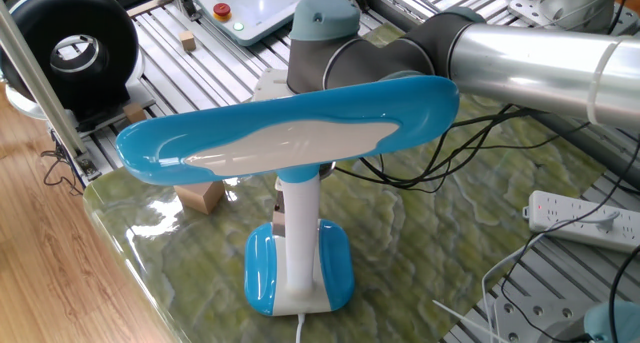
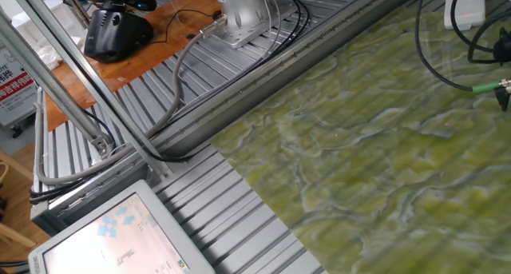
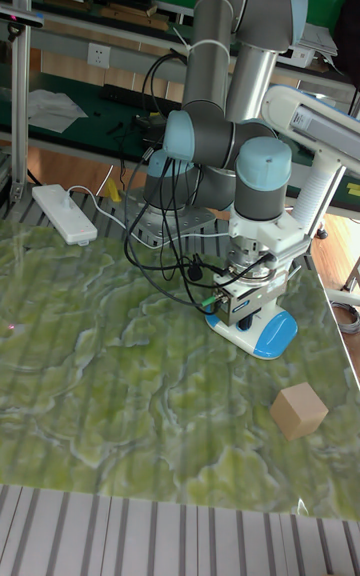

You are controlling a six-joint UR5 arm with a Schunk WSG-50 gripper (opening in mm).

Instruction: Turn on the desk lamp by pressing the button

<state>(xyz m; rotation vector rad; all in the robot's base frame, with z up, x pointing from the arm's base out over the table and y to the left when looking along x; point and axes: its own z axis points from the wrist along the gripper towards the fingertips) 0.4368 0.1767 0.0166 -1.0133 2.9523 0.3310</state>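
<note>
— Pressing comes next? Where's the desk lamp (image 3: pixel 268 331)?

— Near the bench's (image 3: pixel 90 406) right edge, the wooden block (image 3: pixel 298 410) just in front. The jaws (image 3: pixel 238 318) sit directly over the base; they're nearly closed.

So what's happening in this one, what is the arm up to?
A grey UR5 arm with light-blue joint caps is bent down over the rounded blue-and-white base of a glossy sky-blue and white plastic desk lamp standing on the green marbled table. Its gripper sits right at the base, apparently going for the button. Any contact is hidden. A small wooden cube lies nearby, untouched.
</note>
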